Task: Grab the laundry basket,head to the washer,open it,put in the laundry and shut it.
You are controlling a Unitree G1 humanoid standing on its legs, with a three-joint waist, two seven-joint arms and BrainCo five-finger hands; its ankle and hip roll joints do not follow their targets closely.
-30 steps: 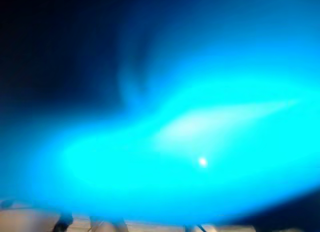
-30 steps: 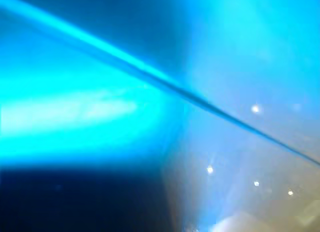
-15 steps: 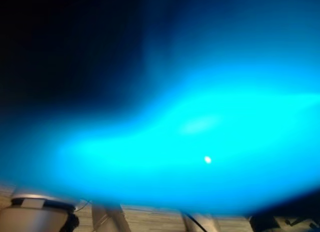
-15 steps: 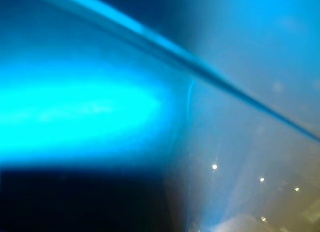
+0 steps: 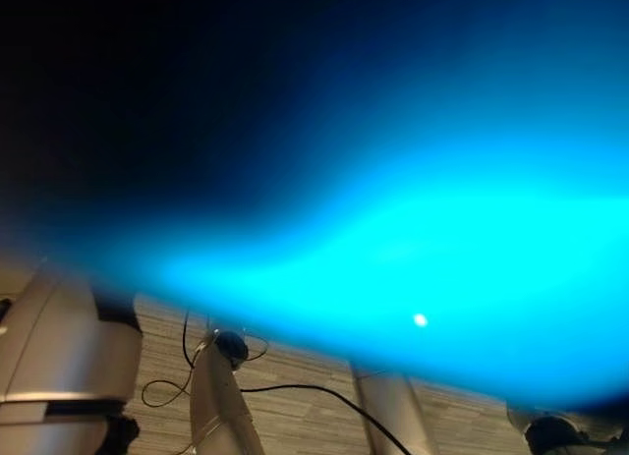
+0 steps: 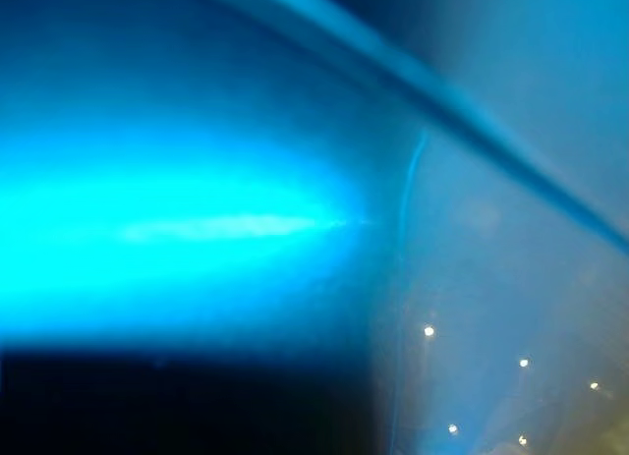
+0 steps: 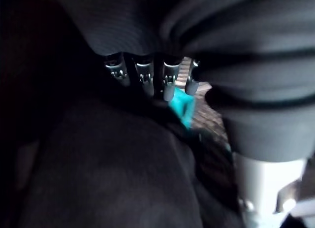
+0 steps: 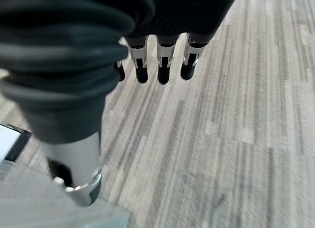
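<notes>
Plainly, in the left eye view one blue basket (image 5: 413, 229) sits right up against the camera and hides most of the scene. It is probably lifted high for carrying. A strip of plank floor (image 5: 295, 362) shows beneath it.

From the right eye, the same blue wall is seen with one darker rim line (image 6: 472, 111) slanting across it, and a few bright specks glint below that.

At the left wrist, the left hand (image 7: 147, 78) reaches down into one dark heap of cloth (image 7: 113, 164), likely the laundry. A sliver of the blue basket shows just past the hand. The hand is not clamped on anything; its fingers show open against the dark cloth.

At the right wrist, the right hand (image 8: 162, 65) hangs over bare floor with its fingers (image 8: 141, 65) straight and slack. It carries nothing, so it looks free for the washer door later. The washer cannot be made out.
</notes>
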